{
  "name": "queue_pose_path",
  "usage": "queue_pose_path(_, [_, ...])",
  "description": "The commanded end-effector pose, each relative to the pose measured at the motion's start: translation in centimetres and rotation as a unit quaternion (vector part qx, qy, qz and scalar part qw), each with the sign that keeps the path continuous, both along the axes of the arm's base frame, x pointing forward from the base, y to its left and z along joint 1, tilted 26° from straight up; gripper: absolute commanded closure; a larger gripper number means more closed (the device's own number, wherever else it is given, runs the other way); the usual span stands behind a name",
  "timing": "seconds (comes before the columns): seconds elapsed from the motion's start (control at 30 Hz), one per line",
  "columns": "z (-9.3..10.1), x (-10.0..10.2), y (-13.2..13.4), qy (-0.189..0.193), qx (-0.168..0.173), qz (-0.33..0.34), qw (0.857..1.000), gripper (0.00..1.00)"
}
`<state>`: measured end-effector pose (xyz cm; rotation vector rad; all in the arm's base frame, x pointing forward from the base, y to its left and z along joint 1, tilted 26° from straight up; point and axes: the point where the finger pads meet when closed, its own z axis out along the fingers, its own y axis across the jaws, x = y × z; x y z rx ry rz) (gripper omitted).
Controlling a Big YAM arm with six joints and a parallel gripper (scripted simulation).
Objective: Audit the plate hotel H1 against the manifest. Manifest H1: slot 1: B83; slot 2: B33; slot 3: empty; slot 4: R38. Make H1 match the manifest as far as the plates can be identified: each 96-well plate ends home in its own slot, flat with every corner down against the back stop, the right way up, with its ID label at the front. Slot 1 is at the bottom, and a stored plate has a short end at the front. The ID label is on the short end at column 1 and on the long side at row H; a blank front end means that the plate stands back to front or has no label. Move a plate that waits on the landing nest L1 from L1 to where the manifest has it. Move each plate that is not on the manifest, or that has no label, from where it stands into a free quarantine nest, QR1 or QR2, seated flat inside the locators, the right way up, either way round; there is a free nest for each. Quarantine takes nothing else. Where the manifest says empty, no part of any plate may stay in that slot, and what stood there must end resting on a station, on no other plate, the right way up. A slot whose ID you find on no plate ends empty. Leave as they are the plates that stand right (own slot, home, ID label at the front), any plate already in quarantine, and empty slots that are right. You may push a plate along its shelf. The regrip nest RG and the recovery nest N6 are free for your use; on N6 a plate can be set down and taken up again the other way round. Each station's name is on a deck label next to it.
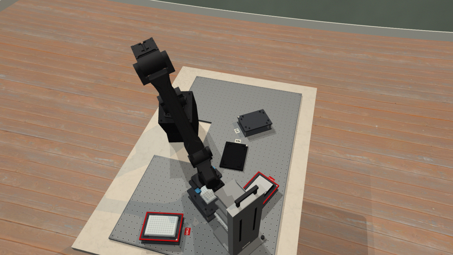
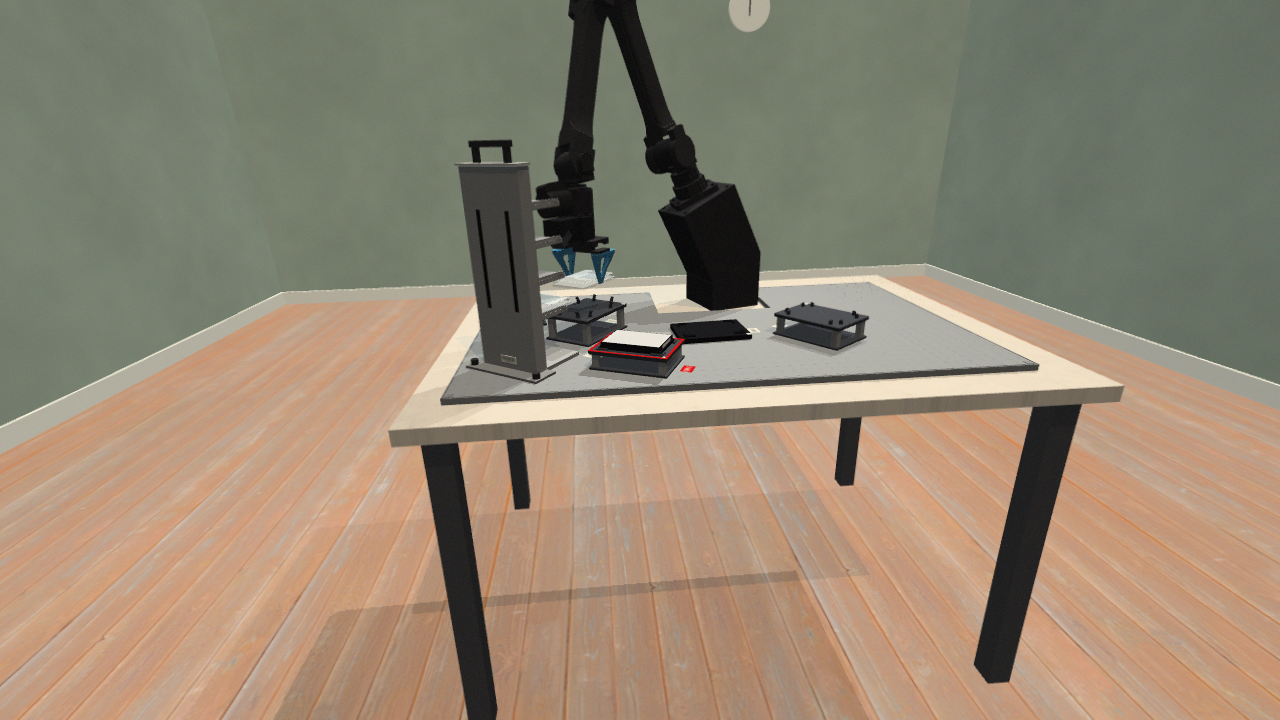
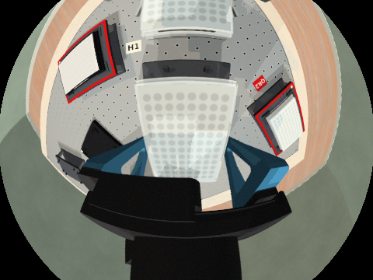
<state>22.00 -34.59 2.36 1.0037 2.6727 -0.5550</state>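
Note:
My gripper is shut across the long sides of a translucent 96-well plate. It holds the plate level in the air, right in front of the plate hotel H1 and above the black regrip nest. I see no label on the plate. In the wrist view another plate sits in the hotel with its front end showing. The rest of the slots are hidden.
A red-framed quarantine nest holds a white plate left of the hotel. The other red-framed nest holds a plate on the hotel's far side. Nest N6 and nest L1 stand further back.

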Motion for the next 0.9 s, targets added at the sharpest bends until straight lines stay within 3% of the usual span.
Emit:
queue_pose_path(0.0, [-0.1, 0.0, -0.8, -0.004, -0.008, 0.0, 1.0, 0.14])
queue_pose_path(0.6, [-0.9, 0.1, -1.4, -0.005, -0.009, 0.001, 1.0, 0.14])
queue_pose_path(0.7, [-0.3, 0.6, -1.4, -0.01, -0.015, 0.004, 1.0, 0.14])
queue_pose_path(0.87, [-1.1, 0.4, -1.7, -0.006, -0.011, 0.002, 1.0, 0.14])
